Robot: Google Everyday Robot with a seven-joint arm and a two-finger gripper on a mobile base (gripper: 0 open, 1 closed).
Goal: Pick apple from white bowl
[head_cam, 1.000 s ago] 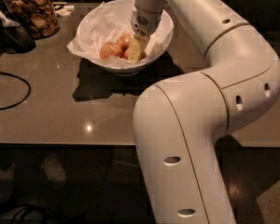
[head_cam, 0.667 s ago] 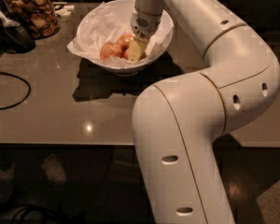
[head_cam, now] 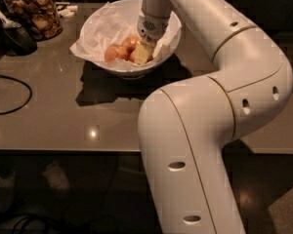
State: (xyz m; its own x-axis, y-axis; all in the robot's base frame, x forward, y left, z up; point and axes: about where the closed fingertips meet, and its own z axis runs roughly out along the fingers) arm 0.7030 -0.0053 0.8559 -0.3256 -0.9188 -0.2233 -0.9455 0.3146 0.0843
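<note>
The white bowl [head_cam: 118, 68], lined with crumpled white paper [head_cam: 100, 30], stands at the back of the table. Orange-pink apples [head_cam: 112, 52] lie in it side by side. My gripper [head_cam: 142, 52] reaches down into the bowl from above, at the right end of the apples and touching them. A reddish apple edge [head_cam: 132, 57] shows right against the gripper; the rest of that apple is hidden by the gripper. My arm [head_cam: 219, 48] loops over the table's right side.
A glass jar of brown snacks [head_cam: 34, 13] stands at the back left beside a dark appliance [head_cam: 10, 35]. A black cable [head_cam: 10, 94] loops on the left of the grey table [head_cam: 63, 116]. The table's front edge runs below.
</note>
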